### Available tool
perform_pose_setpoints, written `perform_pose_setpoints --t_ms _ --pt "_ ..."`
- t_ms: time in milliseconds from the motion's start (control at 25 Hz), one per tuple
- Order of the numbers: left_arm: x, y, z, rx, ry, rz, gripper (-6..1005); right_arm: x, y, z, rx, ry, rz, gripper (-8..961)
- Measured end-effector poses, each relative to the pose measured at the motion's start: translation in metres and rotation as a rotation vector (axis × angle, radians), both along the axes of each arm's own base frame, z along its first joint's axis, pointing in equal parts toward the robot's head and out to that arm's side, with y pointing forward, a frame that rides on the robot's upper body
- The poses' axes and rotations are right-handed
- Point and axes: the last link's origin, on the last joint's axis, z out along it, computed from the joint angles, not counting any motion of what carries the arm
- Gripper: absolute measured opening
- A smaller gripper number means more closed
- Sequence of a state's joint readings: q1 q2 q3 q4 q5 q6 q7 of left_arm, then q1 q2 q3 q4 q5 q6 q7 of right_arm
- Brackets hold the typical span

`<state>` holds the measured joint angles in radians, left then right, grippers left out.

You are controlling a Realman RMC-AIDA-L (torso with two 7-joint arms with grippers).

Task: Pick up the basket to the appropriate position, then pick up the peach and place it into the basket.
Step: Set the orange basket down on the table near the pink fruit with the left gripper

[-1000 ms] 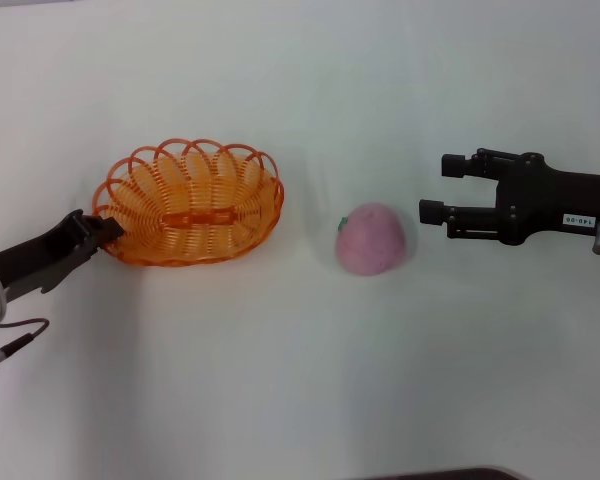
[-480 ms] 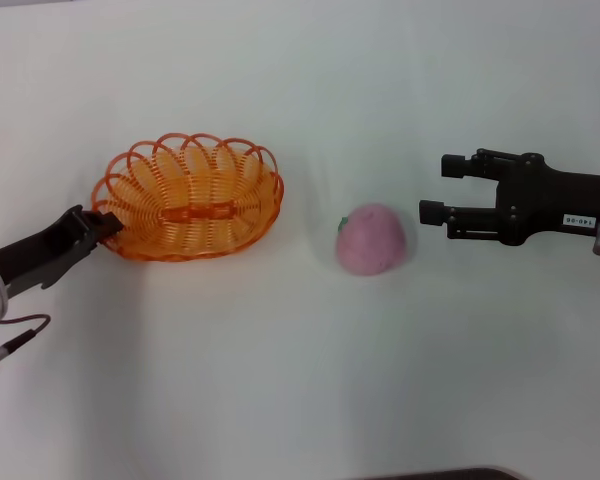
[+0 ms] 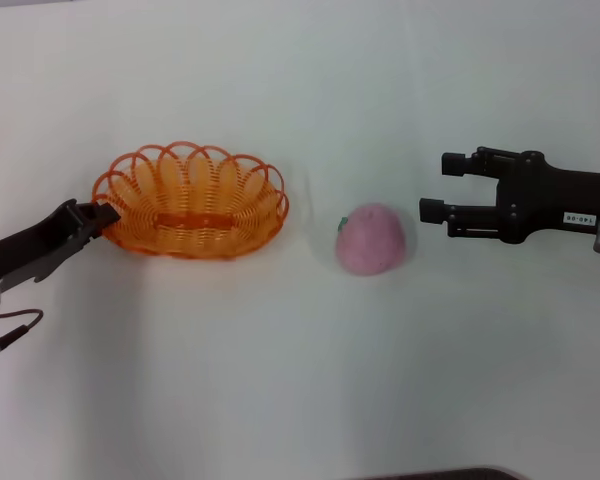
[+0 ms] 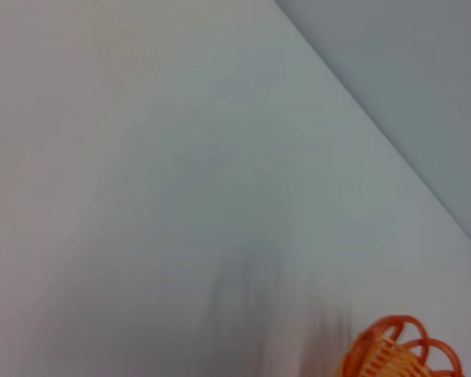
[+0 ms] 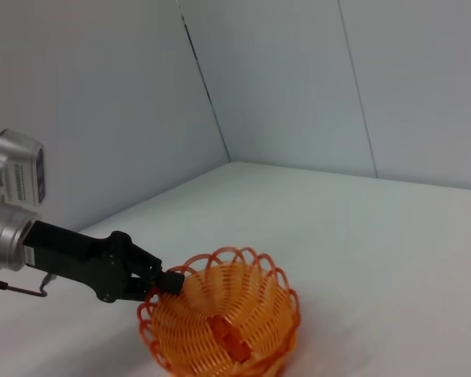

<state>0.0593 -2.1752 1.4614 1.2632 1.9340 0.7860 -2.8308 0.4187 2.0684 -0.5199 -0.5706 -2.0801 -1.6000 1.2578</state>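
Observation:
The orange basket (image 3: 192,200) sits left of centre in the head view, and my left gripper (image 3: 104,214) is shut on its left rim. The right wrist view shows the same grip, left gripper (image 5: 169,280) on the rim of the basket (image 5: 221,323), with the held side tipped up slightly. Only a bit of the basket's scalloped rim (image 4: 400,353) shows in the left wrist view. The pink peach (image 3: 372,238) rests on the table to the right of the basket. My right gripper (image 3: 435,187) hangs open just right of the peach, not touching it.
The white table (image 3: 300,380) spreads all around. A pale wall and its corner seam (image 5: 204,86) stand behind the table in the right wrist view. A dark edge (image 3: 440,474) shows at the table's near side.
My left gripper has risen a little with the basket's rim, and the basket has shifted slightly right and tilted flatter. The peach and the right gripper have not moved.

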Motion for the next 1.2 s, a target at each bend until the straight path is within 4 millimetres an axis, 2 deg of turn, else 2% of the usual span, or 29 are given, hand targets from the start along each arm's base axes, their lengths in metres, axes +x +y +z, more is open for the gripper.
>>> perform_pose_setpoints --t_ms 160,360,560,760,880,1040,1200 --pt "-0.002 -0.001 0.002 -0.004 -0.003 0.001 102 0.000 0.000 0.001 0.001 0.000 0.000 857" --pt "-0.005 -0.004 0.009 -0.023 -0.010 -0.012 245 0.000 0.001 0.001 0.001 0.000 0.002 857" --pt "-0.011 -0.007 0.022 -0.042 0.013 -0.061 432 -0.001 0.001 0.002 0.002 0.000 0.005 858" --pt "-0.024 -0.011 0.048 -0.033 0.020 -0.136 643 -0.003 0.004 0.002 0.003 0.001 0.013 858" --pt "-0.024 -0.014 0.062 -0.009 0.037 -0.236 718 -0.005 0.005 0.001 0.006 0.006 0.014 858" --pt "-0.011 -0.016 0.069 -0.032 0.072 -0.472 781 -0.006 0.008 0.001 0.008 0.014 0.001 859" --pt "0.001 -0.019 0.067 -0.062 0.081 -0.719 777 -0.009 0.012 0.002 0.000 0.023 -0.013 859"
